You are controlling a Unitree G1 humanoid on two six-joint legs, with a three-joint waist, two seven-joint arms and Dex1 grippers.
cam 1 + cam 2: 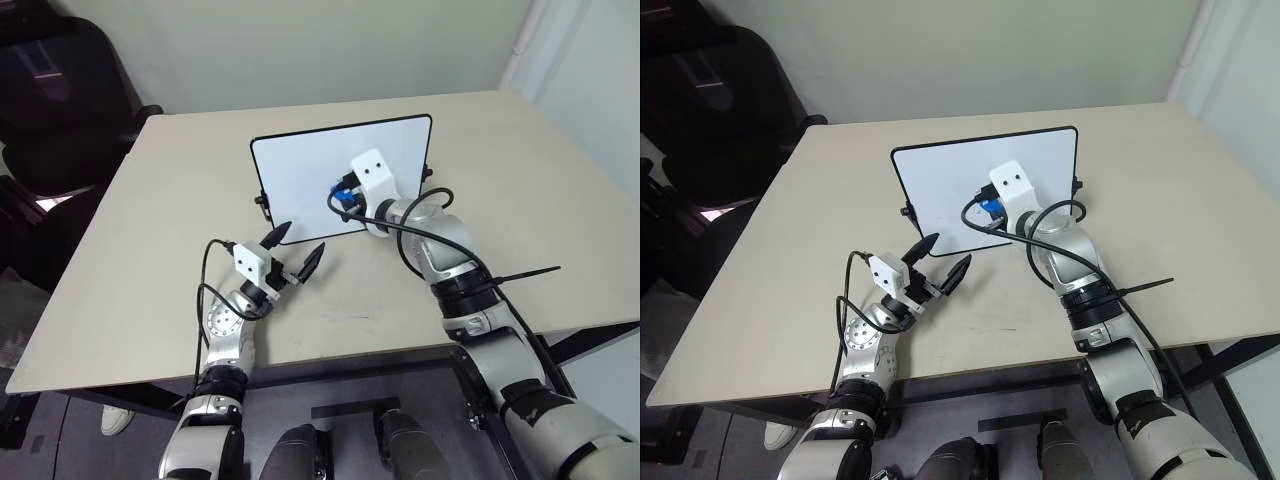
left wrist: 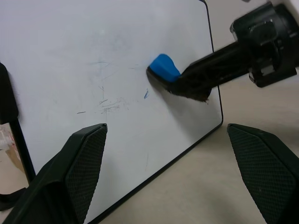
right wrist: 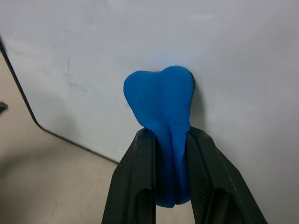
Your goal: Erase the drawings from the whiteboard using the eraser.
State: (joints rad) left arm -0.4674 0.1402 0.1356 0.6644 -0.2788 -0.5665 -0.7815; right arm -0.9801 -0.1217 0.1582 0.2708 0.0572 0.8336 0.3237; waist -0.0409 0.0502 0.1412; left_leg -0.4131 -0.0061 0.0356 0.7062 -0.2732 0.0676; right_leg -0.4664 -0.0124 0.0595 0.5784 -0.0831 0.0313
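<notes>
Pinching the eraser (image 3: 161, 107) between its two black fingers, the right gripper (image 3: 170, 179) presses the squashed blue block against the face of the whiteboard (image 1: 300, 170). The board stands propped upright near the middle of the table (image 1: 560, 190), a little toward its far edge, and the eraser touches it near its middle. Faint remains of the drawings (image 2: 110, 102), thin bluish strokes, lie on the white surface beside the eraser. The left gripper (image 1: 297, 252) hovers just in front of the board's lower edge, its fingers spread wide and holding nothing.
</notes>
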